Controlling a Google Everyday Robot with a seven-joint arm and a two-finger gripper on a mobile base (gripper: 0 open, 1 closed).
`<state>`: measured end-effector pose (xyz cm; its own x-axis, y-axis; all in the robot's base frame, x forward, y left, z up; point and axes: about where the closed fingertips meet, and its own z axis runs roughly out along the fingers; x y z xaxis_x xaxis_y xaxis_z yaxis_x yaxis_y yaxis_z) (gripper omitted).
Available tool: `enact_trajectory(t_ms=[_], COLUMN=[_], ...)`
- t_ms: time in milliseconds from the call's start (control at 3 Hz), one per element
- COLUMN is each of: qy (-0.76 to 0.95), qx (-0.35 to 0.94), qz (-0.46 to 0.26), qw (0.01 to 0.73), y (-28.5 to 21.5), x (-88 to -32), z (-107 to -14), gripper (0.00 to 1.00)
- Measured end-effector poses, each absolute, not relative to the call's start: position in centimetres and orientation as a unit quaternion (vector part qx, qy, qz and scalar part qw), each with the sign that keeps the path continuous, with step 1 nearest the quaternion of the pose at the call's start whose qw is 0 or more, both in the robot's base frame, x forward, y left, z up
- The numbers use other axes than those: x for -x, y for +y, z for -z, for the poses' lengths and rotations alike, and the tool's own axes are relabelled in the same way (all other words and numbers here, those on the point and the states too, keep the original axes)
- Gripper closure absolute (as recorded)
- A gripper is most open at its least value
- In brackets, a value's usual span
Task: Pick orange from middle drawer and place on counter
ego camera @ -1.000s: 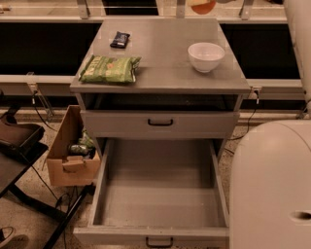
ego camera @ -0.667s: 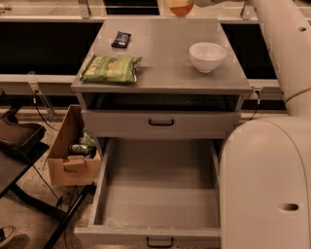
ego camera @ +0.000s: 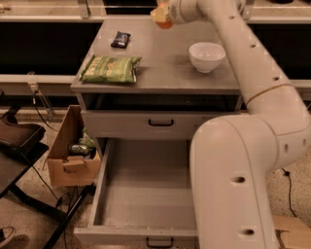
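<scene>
The fingers (ego camera: 157,10) are closed on the orange (ego camera: 164,23), so the gripper (ego camera: 162,15) holds it up over the far edge of the tabletop (ego camera: 160,63), clear of the surface. Nearest it on that surface is a small dark packet (ego camera: 120,39) to the left and a white bowl (ego camera: 207,56) to the right and closer to me. A green snack bag (ego camera: 111,69) lies near the front left corner. The white arm (ego camera: 252,73) runs from the gripper across the right side, passing just beside the bowl, and its bulky lower part covers the right end of the middle drawer (ego camera: 99,185), which stands pulled out with its grey floor showing. Above it the upper drawer (ego camera: 161,123) is shut. A cardboard box (ego camera: 73,160) sits on the floor to the left of the cabinet.
</scene>
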<state>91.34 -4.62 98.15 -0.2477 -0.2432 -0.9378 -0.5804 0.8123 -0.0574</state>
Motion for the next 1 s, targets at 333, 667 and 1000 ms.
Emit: enact_trajectory(t_ms=[333,667,1000], qy=[0.802,0.827,0.838], qx=[0.258,0.243,0.234], qz=[-0.137,-0.125,-0.127], qw=[0.521,0.492,0.477], y=[-4.1,-4.3,-3.8], x=[-93.5,-95.0,-95.9], z=[-93.1,-88.8,-85.8], gripper=[1.0,1.0,1.0])
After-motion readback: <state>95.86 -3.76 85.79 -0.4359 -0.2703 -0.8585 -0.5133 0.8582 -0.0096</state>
